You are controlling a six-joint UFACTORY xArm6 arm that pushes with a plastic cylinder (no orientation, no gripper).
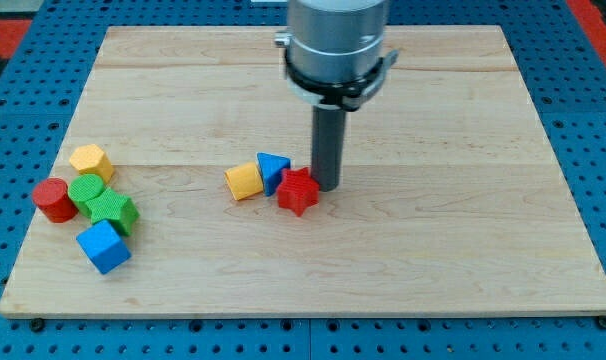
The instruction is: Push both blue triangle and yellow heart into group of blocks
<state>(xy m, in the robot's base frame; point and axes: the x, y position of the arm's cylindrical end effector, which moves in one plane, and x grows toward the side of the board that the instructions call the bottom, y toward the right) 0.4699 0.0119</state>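
the tabletop [463, 110] looks like pale wood, planks joined edge to edge with fine grain lines running its length, its finish smooth and faintly satin. beyond its edges lies a blue perforated panel [13, 110], flat and matt. the arm's housing [337, 40] reads as brushed grey metal with a soft sheen, ringed by a black band; the rod below it is dark and matt down to my tip [327, 187]. the blocks look like painted wood or plastic with a dull, even coat: blue triangle [272, 168], yellow heart [243, 182], red star [298, 192], and near the left edge the red cylinder [53, 199], whose top seems lightly ridged.
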